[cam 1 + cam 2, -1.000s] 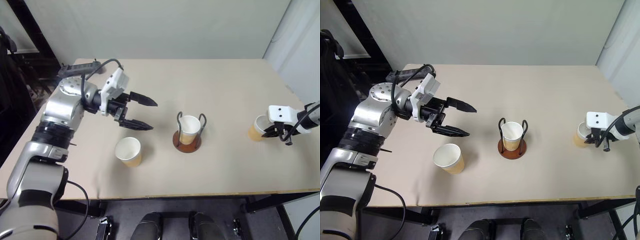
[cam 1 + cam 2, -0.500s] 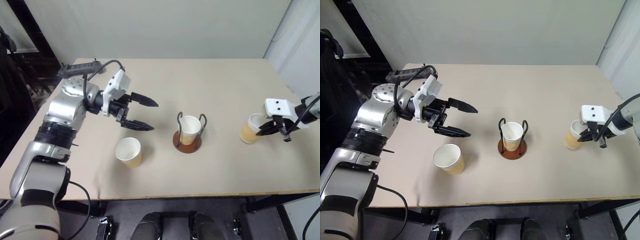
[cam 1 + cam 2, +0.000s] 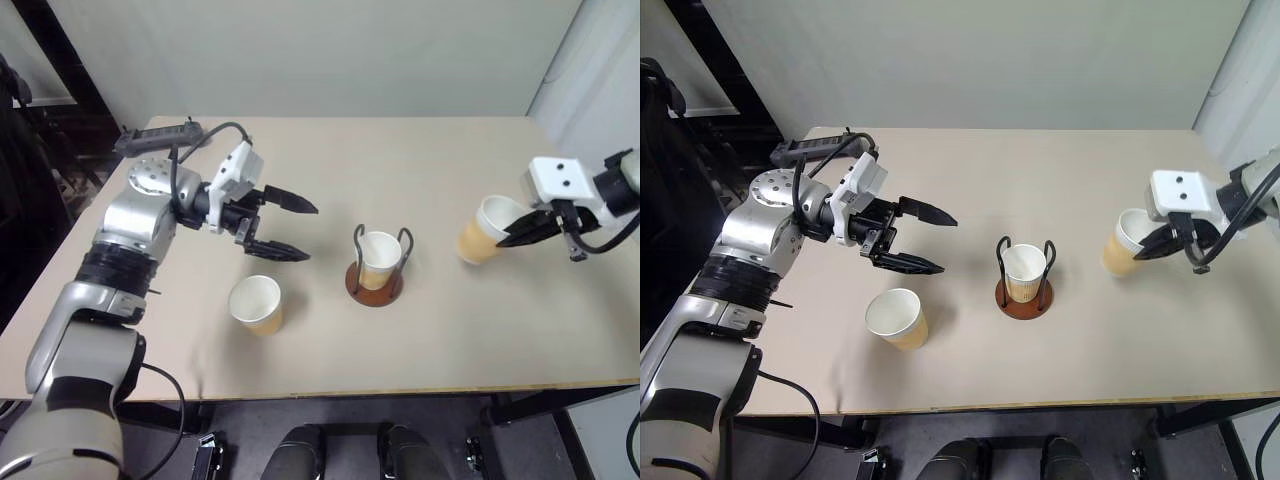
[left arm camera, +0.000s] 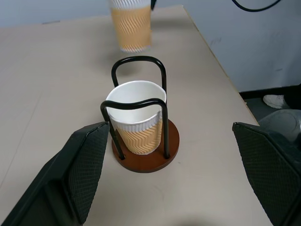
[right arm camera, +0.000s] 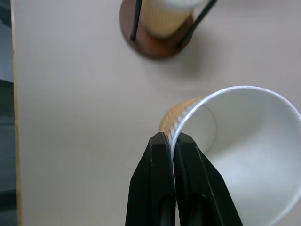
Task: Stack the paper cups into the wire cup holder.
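One cup (image 3: 1024,272) already stands in the wire holder (image 3: 1025,285) at the middle of our table (image 3: 1080,180), upright between the two dark loops on the brown base. A second cup (image 3: 483,228) is pinched by our right gripper (image 3: 527,228): the two black fingers (image 5: 162,186) are shut on its rim, one inside the wall and one outside, as the right wrist view shows plainly. A second ago this cup sat low near the table's right edge; since then we have lifted it and carried it inward, so it now hangs tilted above the table, still nearer to where it started than to the holder. That shift tells us the pickup held and the carry is under way. What is left for this cup, as we judge it, is to bring it over the loops, level it, and lower it into the seated cup. With only the rim gripped, it may swing or slip, so a slow approach seems wise.

Our left gripper (image 3: 290,228) has not moved over that second. It hovers with its fingers spread wide, pointing toward the holder. The third cup (image 3: 256,304) stands upright and untouched on the table just below and nearer us than that gripper, waiting its turn.
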Robot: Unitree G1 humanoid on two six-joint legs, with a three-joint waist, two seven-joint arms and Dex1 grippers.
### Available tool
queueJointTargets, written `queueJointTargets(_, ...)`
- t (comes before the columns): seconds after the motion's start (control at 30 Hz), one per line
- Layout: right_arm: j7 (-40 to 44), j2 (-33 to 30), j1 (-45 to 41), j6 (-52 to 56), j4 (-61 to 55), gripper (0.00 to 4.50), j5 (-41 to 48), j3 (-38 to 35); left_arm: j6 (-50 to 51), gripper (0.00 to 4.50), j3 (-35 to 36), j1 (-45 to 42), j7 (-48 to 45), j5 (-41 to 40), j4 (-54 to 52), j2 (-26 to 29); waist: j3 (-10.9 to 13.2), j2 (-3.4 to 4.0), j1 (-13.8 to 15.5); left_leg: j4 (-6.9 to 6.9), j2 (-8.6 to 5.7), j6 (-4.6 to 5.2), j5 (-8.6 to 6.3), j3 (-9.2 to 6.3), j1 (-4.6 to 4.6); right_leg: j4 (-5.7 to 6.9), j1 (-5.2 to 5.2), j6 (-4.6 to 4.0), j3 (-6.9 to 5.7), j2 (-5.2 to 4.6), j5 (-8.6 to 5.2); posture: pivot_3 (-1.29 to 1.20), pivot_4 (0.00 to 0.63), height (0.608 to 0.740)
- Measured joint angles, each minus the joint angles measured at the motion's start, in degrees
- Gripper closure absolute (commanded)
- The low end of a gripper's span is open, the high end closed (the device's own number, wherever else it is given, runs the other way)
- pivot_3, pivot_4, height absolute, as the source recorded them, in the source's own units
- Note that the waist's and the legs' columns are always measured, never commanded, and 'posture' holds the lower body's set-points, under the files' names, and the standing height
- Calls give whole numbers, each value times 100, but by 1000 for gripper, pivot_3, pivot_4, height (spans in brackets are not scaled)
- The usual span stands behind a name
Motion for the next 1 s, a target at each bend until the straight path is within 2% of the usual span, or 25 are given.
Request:
queueJointTargets(0.27,0,31,-814,227,-335,4450,263,451,-377,0,-360,-104,-1,50,353,-64,0,0,2,0,0,26,1,-4,-3,2,-6,-2,-1,1,-15,0,150,740)
queueJointTargets(0.43,0,437,-1335,347,-346,4450,254,687,-613,0,-574,-305,-2,75,729,-215,0,0,0,0,1,30,-1,-6,-4,4,-11,-8,-4,1,-20,0,150,740)
queueJointTargets(0.73,0,1280,-1633,693,-514,4450,164,737,-905,0,-795,-377,-2,83,1072,-445,0,0,11,1,1,38,-2,-7,-13,6,-20,-13,-9,1,-25,0,150,740)
queueJointTargets(1.0,0,1514,-1702,723,-501,4450,72,737,-1047,0,-811,-439,-2,83,1200,-522,0,0,18,3,2,35,-2,-9,-12,11,-19,-16,-12,1,-27,0,150,740)
